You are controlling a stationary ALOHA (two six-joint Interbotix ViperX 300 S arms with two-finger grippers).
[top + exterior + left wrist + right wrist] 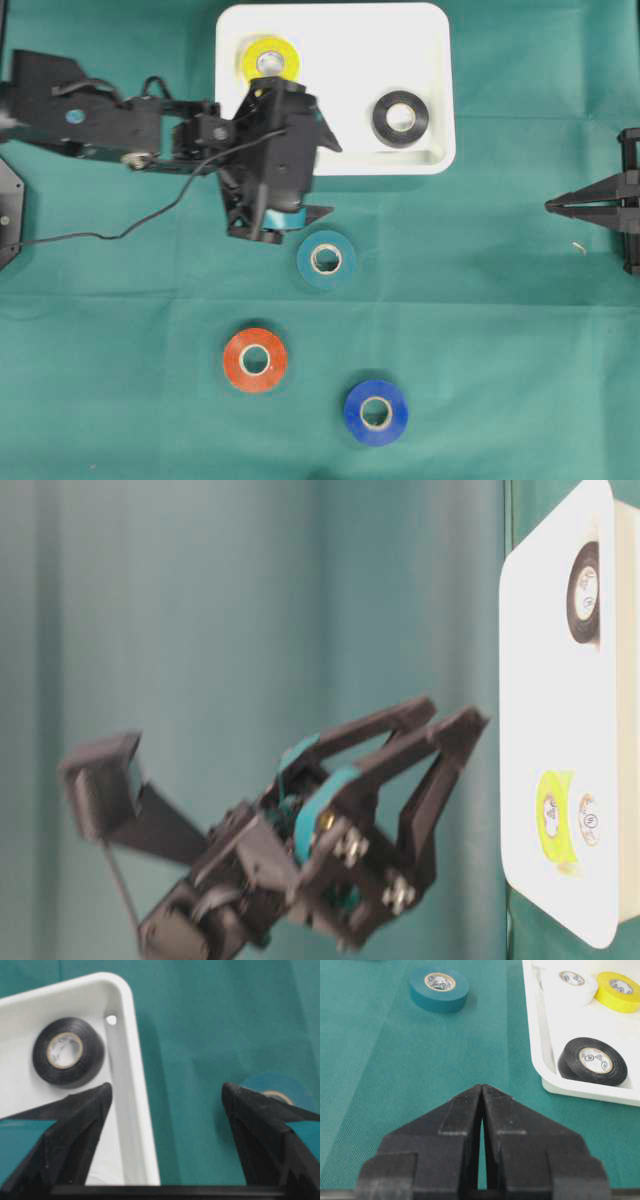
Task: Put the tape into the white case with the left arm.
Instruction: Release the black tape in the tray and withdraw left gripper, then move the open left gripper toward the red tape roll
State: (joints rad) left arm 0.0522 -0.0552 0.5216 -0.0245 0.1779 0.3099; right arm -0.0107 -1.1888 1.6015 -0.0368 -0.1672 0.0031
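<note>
Left wrist view shows the left gripper [165, 1095] spread wide and empty, straddling the white case [131, 1050] wall; right gripper [482, 1091] pressed together.

Right gripper [482, 1091] sits low in the foreground, fingers pressed together with just a sliver between them, over the green cloth on the bench [395, 1085]. The white case [540, 1055] is off to the right with black [592, 1061], white [569, 983] and yellow tape [620, 991] inside. A teal roll [439, 989] lies on the cloth, well apart.
</note>
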